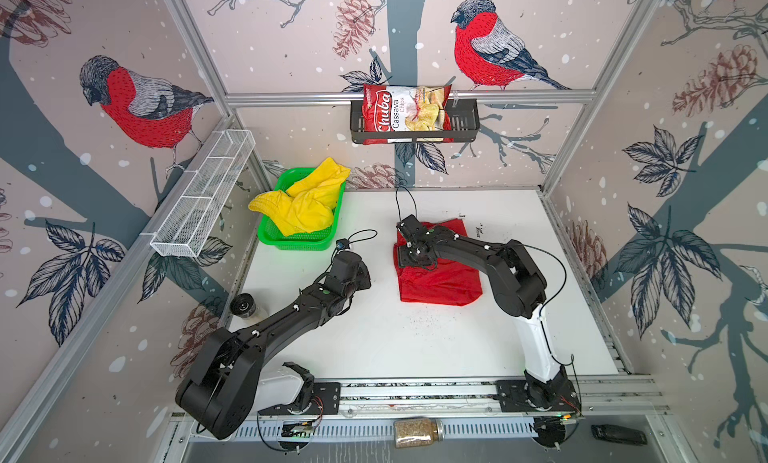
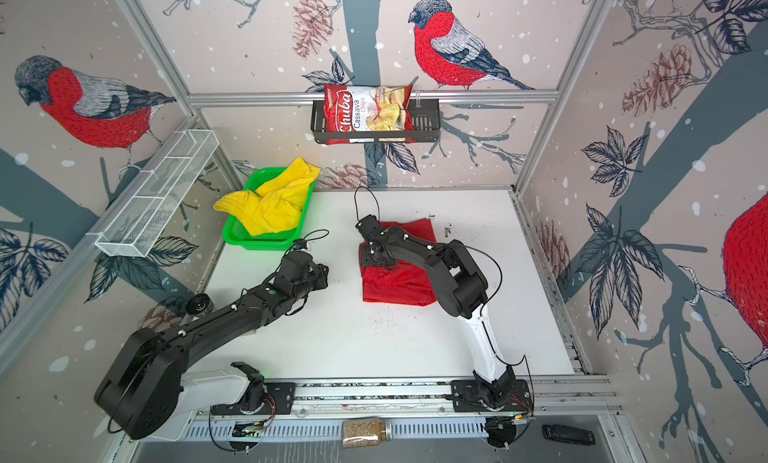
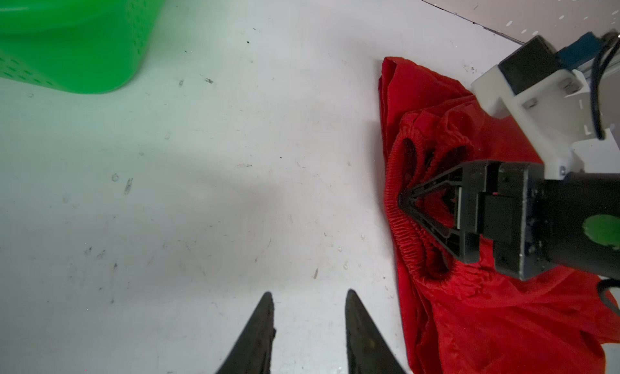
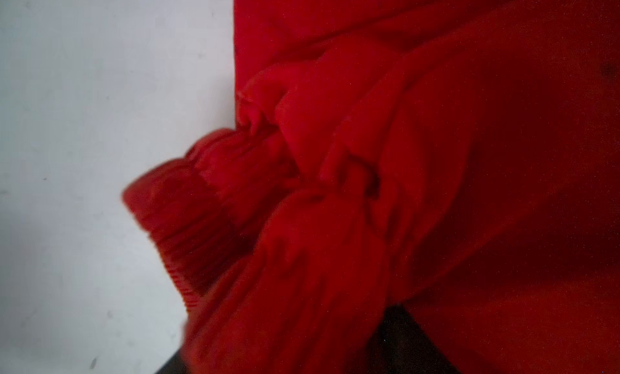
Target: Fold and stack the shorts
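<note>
Your right fingers [image 3: 407, 201] were closing on the gathered elastic waistband of the red shorts [image 1: 440, 282], at that pair's far left corner. The cloth puckered in towards the tips, and in the right wrist view the bunched band rose up blurred and hid the fingers. The rest of the red shorts [image 2: 395, 286] lay flat on the desk [image 1: 415, 348] in a rough folded rectangle, right of the middle and nearer the far edge than the near one (in both top views your right arm covered part of it).

Your left fingers [image 3: 265, 315] stood spread apart with nothing between them. They hung over bare desk just to the left of the red shorts, not touching them, between that pair and the green basket [image 1: 291, 243].

The basket sat at the desk's far left corner. The yellow shorts [image 1: 307, 203] lay crumpled in it, one part hanging over its left rim and another sticking up past its far rim, well apart from both sets of fingers.
</note>
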{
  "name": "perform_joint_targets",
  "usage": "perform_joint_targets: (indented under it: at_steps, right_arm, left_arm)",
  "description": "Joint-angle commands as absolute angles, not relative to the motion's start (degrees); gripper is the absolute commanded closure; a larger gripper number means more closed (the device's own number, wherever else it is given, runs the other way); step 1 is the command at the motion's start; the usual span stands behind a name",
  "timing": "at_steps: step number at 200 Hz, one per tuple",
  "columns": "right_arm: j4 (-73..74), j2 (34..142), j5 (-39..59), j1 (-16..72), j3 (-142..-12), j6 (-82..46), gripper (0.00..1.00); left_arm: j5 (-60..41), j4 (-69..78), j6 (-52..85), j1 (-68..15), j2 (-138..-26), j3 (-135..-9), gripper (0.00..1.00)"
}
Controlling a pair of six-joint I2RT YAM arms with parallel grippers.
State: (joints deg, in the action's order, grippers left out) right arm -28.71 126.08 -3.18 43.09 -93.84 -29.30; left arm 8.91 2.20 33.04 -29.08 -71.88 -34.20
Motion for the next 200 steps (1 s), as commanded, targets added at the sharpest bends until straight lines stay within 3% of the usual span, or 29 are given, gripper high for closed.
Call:
perform_joint_targets:
  at_steps: [1, 49, 124, 200]
  right_arm:
    - [-29.71, 128.82, -4.23, 41.58, -93.08, -26.38, 0.42]
    - [-27.09, 126.74, -4.90, 33.33, -88.15, -17.58, 0.47]
    - [-25.19, 123.46, -0.03, 11.47, -87.49, 0.72, 0.48]
    - [-28.80, 126.53, 3.03, 2.21, -90.96, 12.47, 0.48]
  left_arm:
    - [9.50, 1.66, 32.31, -28.96, -71.54, -34.28, 0.64]
    - [9.98, 0.45, 31.12, -28.93, -72.60, -35.94, 0.64]
    - [10.07, -0.46, 29.50, -29.00, -77.44, -40.65, 0.64]
    - [8.53, -1.09, 30.03, -28.99, -80.97, -43.93, 0.64]
